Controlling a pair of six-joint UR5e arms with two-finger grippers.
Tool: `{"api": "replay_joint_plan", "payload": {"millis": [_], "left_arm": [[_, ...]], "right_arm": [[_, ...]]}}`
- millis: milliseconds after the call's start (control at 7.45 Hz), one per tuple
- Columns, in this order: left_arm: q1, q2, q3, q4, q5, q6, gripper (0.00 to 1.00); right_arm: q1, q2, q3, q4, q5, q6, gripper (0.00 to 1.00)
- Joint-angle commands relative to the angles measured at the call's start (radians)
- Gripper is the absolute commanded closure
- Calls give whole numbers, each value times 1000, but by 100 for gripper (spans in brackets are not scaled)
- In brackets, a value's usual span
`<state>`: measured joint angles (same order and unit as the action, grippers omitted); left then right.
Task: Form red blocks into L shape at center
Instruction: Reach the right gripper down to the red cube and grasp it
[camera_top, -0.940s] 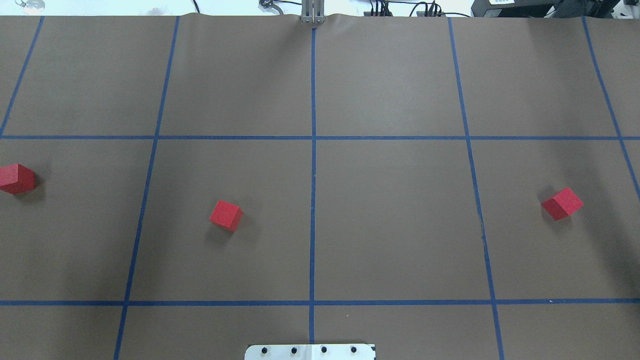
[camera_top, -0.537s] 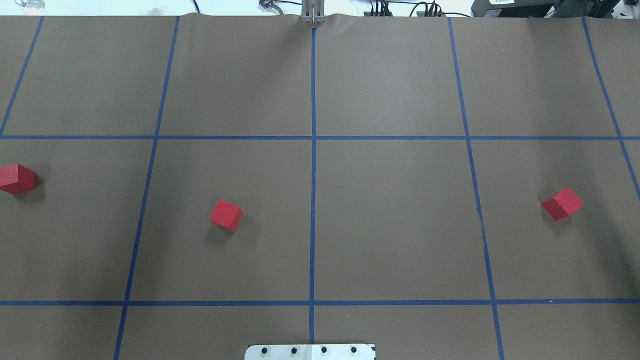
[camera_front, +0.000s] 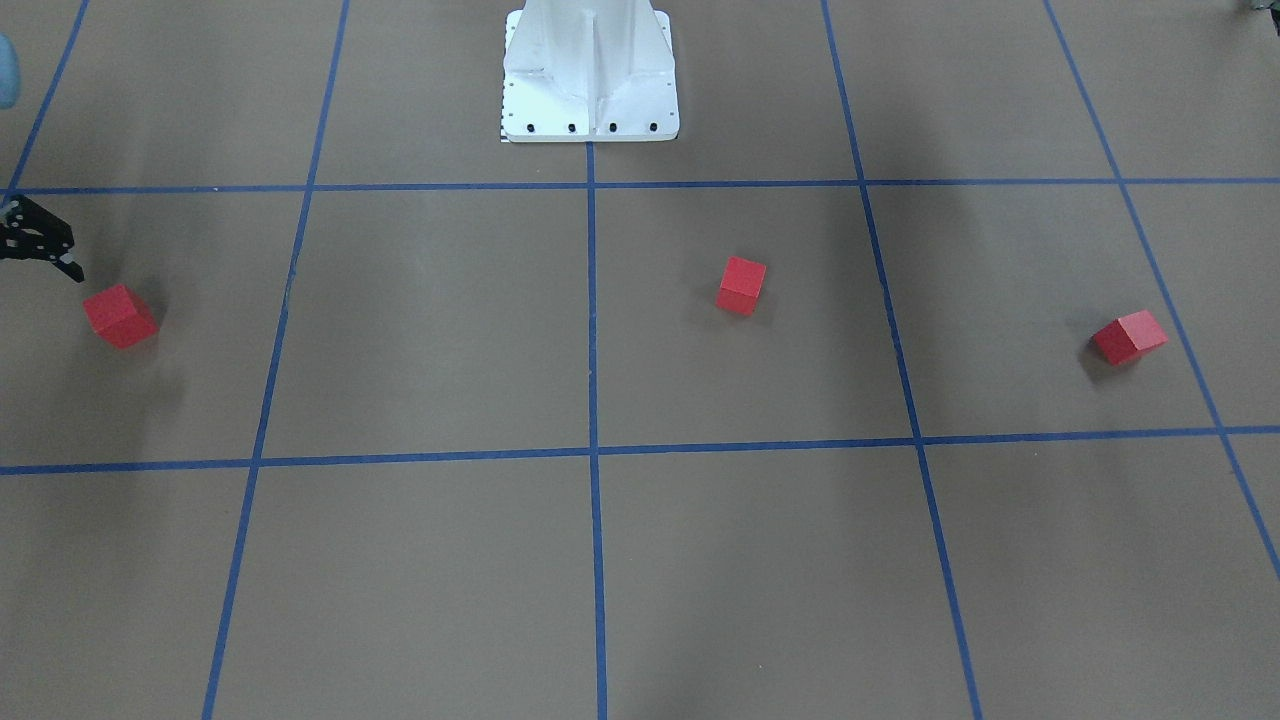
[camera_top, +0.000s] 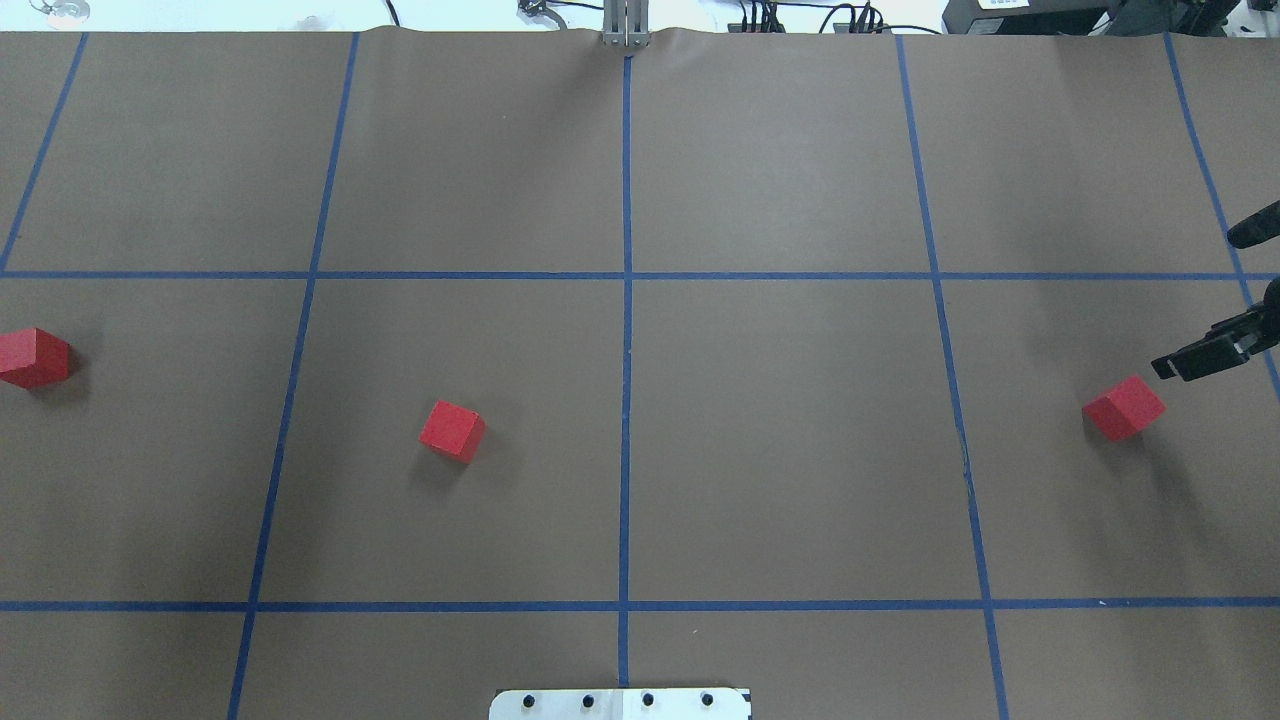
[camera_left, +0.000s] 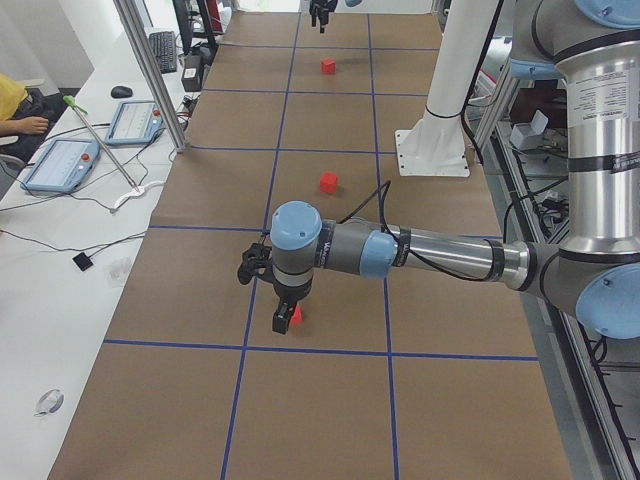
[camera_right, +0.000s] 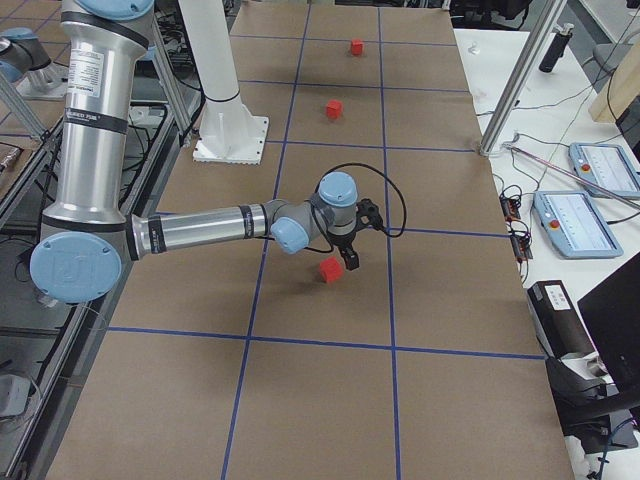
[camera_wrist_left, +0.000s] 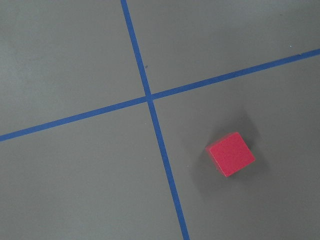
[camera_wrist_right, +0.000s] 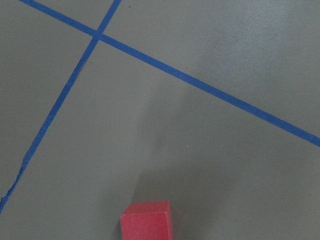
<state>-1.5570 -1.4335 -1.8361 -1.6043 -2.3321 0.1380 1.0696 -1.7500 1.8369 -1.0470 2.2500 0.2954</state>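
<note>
Brown blue-taped table (camera_top: 780, 450), three red blocks (camera_top: 452, 431) well apart; jaw state unclear for left gripper (camera_left: 283, 318) and right gripper (camera_right: 350, 260).

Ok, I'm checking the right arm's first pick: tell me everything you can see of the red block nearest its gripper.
The red block is a small matte cube with plain faces. It rests flat on the brown surface, turned askew to the blue tape lines, inside one grid square. Only the surface touches it; the right gripper hangs close by, apart.
</note>
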Motion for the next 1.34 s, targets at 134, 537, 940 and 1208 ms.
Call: {"api": "replay_joint_plan", "payload": {"millis": [134, 537, 940, 1208], "left_arm": [[0, 4, 6, 0, 0, 0, 0], [0, 4, 5, -2, -1, 2, 0], [0, 4, 5, -2, 0, 2, 0], [0, 4, 6, -2, 0, 2, 0]], "right_arm": [[-115, -68, -30, 113, -90, 128, 3], [-158, -28, -88, 147, -112, 149, 3], [-177, -17, -110, 147, -113, 151, 29], [-175, -19, -102, 145, -112, 151, 100]]}}
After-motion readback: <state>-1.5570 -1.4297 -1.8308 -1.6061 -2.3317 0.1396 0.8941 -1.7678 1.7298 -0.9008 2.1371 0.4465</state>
